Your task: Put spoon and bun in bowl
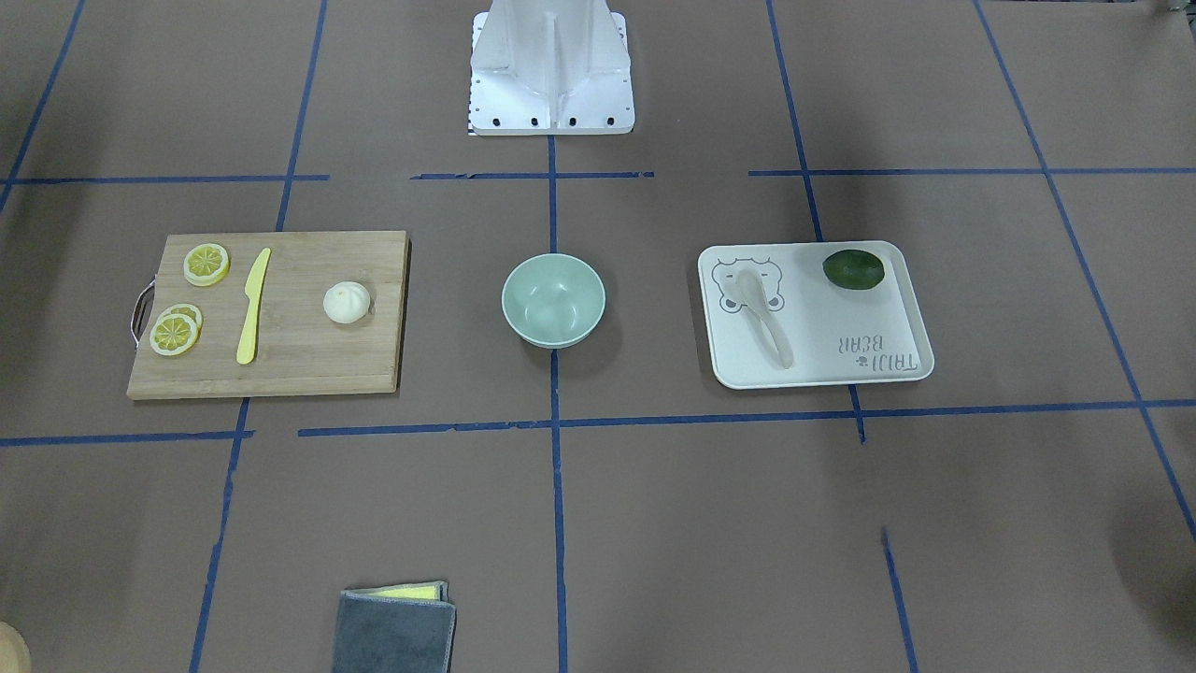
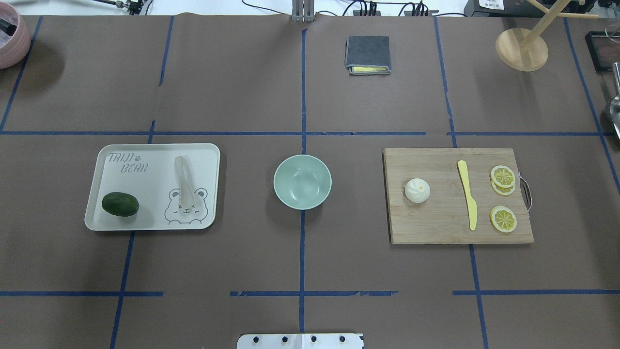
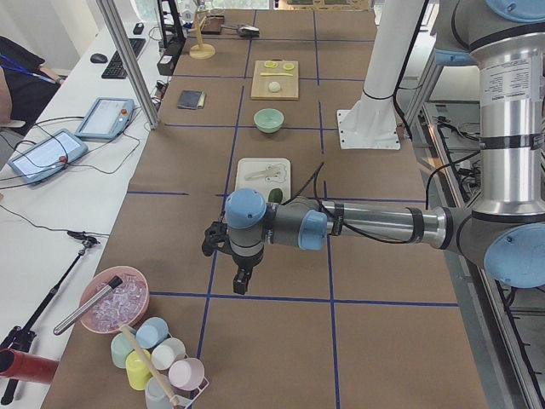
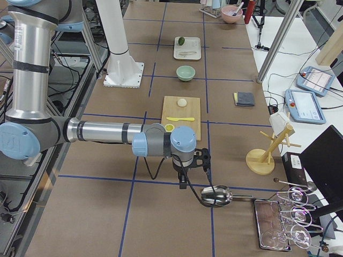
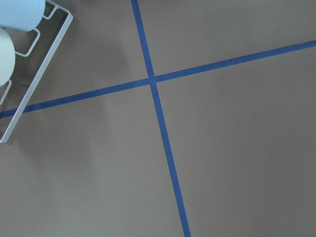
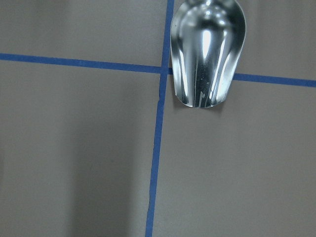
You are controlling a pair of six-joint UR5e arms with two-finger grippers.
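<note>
Far out on the left, the left gripper (image 3: 242, 279) is held high over bare table beside a rack of cups (image 3: 162, 362), well apart from everything that matters. It shows only from the side, but its fingers are wide open. Nothing is seen to be carried.

Next in, the tray (image 2: 145, 145) is reached. The spoon (image 2: 183, 186) is laid flat on it, scoop over the printed bear, handle pointed away from the robot. A dark fruit (image 2: 120, 204) is set near it on the same tray, apart from the spoon, probably as a decoy.

At the centre, the bowl (image 2: 302, 182) is stood upright and empty on the tape line. That spot is judged to be chosen so that either arm can reach it. Nothing of the task has been done yet.

Over to the right, the board (image 2: 436, 228) is found, with the bun (image 2: 417, 190) sat on the edge nearest the bowl, pleats up. A knife (image 2: 468, 196) and lemon slices (image 2: 503, 219) are laid further out, clear of the bun, so a straight descent on it should be left unobstructed.

At the far right end, the right gripper (image 4: 182, 182) is hung just beside a metal scoop (image 4: 217, 196), which is not touched. Again only a side view is given, but its fingers are wide open.

One item is offered to each arm, it is judged: spoon for the left, bun for the right.
</note>
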